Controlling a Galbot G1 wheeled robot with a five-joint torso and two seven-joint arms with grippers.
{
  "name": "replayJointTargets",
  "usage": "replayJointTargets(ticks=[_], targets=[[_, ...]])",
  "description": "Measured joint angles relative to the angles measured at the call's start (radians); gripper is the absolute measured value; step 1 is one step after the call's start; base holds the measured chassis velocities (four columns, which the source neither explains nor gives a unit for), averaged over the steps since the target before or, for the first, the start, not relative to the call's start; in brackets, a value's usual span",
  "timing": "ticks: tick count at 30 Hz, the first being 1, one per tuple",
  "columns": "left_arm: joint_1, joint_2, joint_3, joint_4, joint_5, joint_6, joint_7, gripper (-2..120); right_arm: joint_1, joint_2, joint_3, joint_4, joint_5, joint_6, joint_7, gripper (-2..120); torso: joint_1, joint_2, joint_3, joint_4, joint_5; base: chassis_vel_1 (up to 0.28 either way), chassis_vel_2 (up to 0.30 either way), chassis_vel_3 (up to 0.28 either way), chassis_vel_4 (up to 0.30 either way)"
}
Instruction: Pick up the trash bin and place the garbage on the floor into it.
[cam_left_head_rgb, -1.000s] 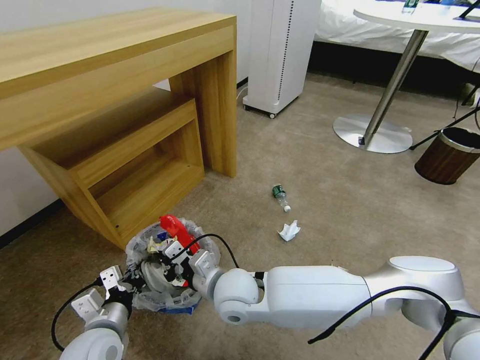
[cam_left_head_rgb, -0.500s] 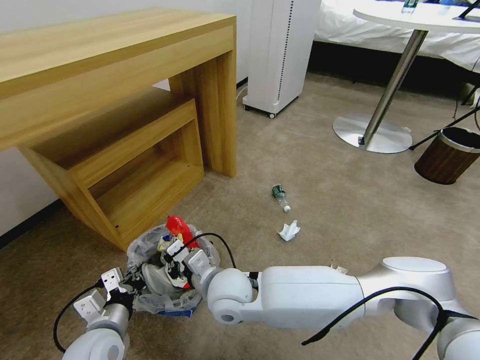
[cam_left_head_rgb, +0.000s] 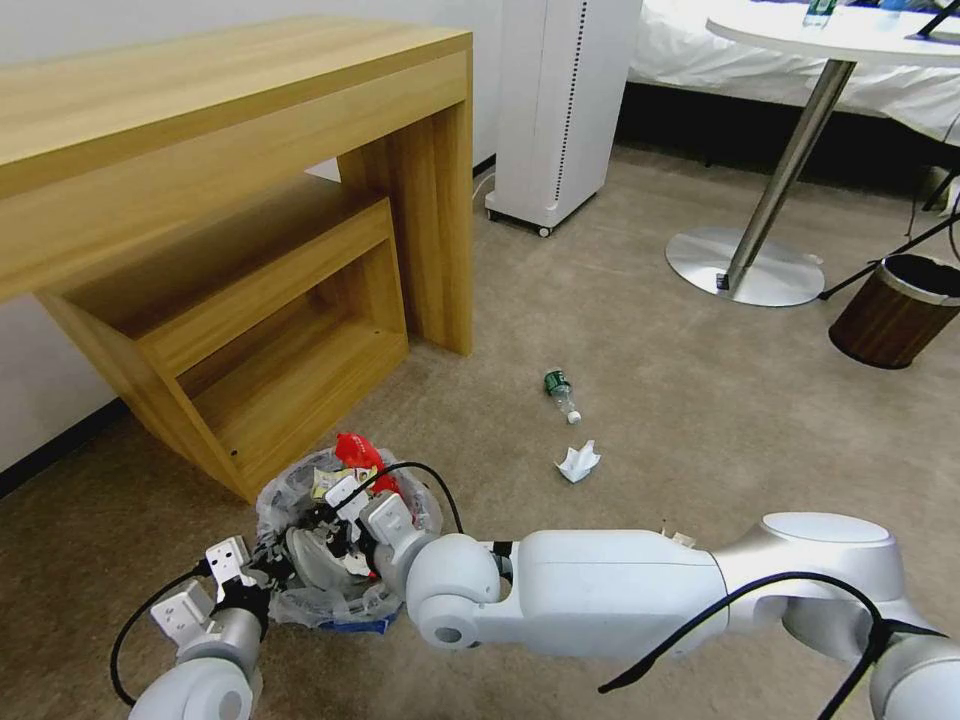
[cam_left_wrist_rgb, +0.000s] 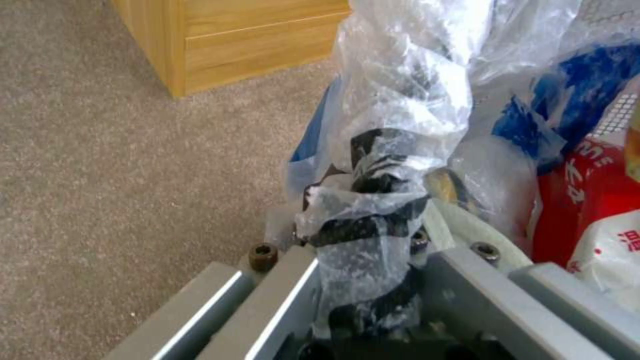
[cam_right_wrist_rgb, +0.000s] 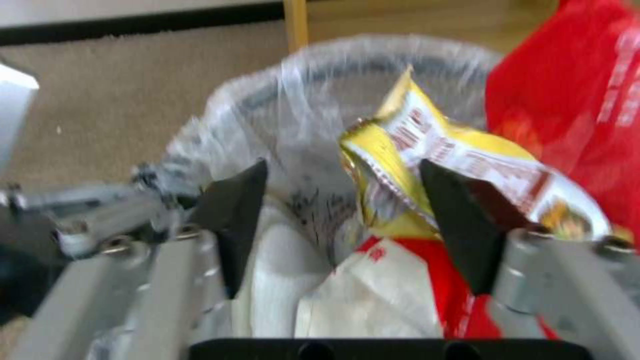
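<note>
left gripper (cam_left_head_rgb: 268, 570) is pinched on the bagged rim of the trash bin (cam_left_head_rgb: 300, 600), right gripper (cam_left_head_rgb: 335, 520) just beside it gapes over the wrappers inside, looks mid-drop, so next it'd need the bottle (cam_left_head_rgb: 561, 393) well off right

light: bright, even, soft indoor | shadows: faint, darkest under the desk (cam_left_head_rgb: 230, 250) shelves | glare: mild sheen on the round table base (cam_left_head_rgb: 745, 265) | head view: sharp, edges bowed | left wrist: near plastic bag (cam_left_wrist_rgb: 400, 100) soft | right wrist: motion-blurred, red wrapper (cam_right_wrist_rgb: 573, 100) smeared
</note>
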Motion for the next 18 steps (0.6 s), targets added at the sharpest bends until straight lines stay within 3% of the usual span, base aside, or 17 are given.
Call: replayJointTargets(ticks=[10, 18], targets=[[0.003, -0.011, 0.004, 0.0, 0.015, -0.003, 0.006, 0, -0.003, -0.02, 0.013, 0.023, -0.067, 0.046, -0.042, 99, 0.0, 0.0, 0.0, 0.0, 0.0001, 0.0, 0.0, 0.0, 0.0], [-0.005, -0.013, 0.012, 0.005, 0.017, 0.001, 0.005, 0, -0.003, -0.03, 0.025, 0.036, -0.092, 0.055, -0.067, 100, 0.0, 0.0, 0.0, 0.0, 0.0001, 0.0, 0.0, 0.0, 0.0]])
